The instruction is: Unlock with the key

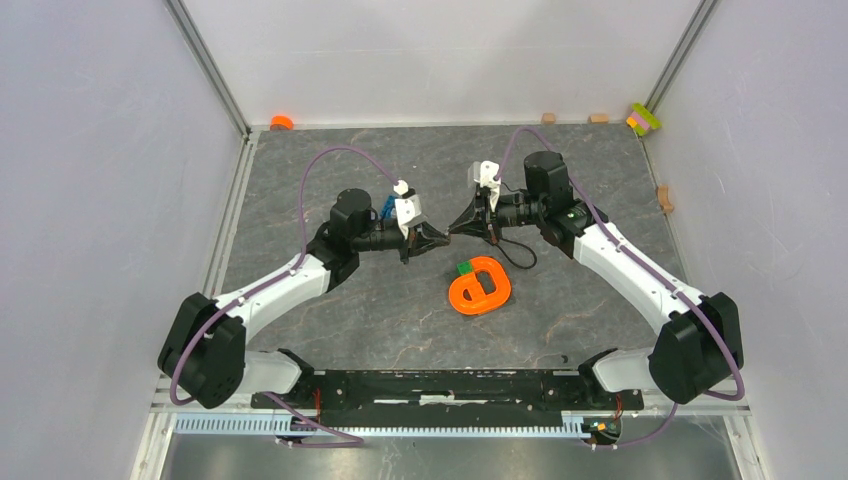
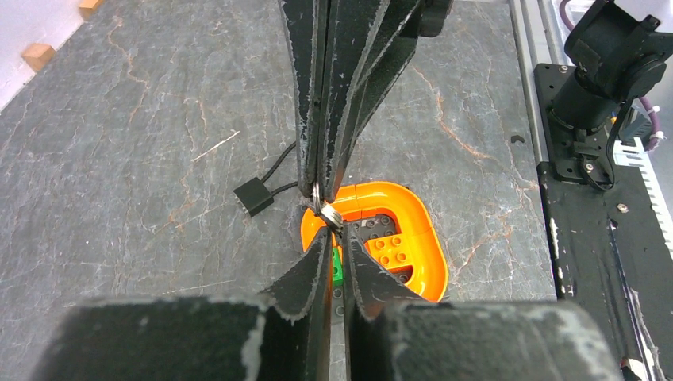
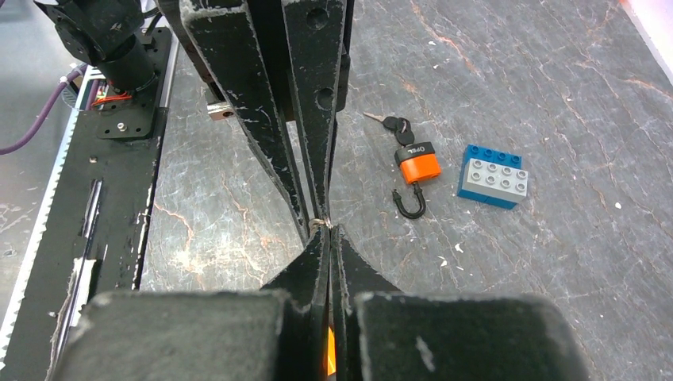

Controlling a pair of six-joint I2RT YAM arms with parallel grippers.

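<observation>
1. Grey tabletop (image 1: 300, 170); arm tips together above it.
2. Left jaws: nearly closed on small silvery piece (image 2: 328, 214).
3. Right jaws: fully closed on same piece.
4. On tabletop, just beside orange padlock (image 3: 418, 167): key (image 3: 390, 123).
5. Judged step: securing piece. Next: free one arm, pinch key head.

My right gripper (image 3: 328, 232) was pressed closed, tip to tip with the left gripper (image 3: 315, 216) coming in from the far side, with a small silvery bit (image 3: 319, 225) caught where they met. On the table (image 3: 555, 278) under the left arm lay an orange padlock (image 3: 418, 167) with its shackle open, a black-headed key (image 3: 390, 122) at its far end, and a blue and grey brick (image 3: 494, 176) just beside it.
</observation>
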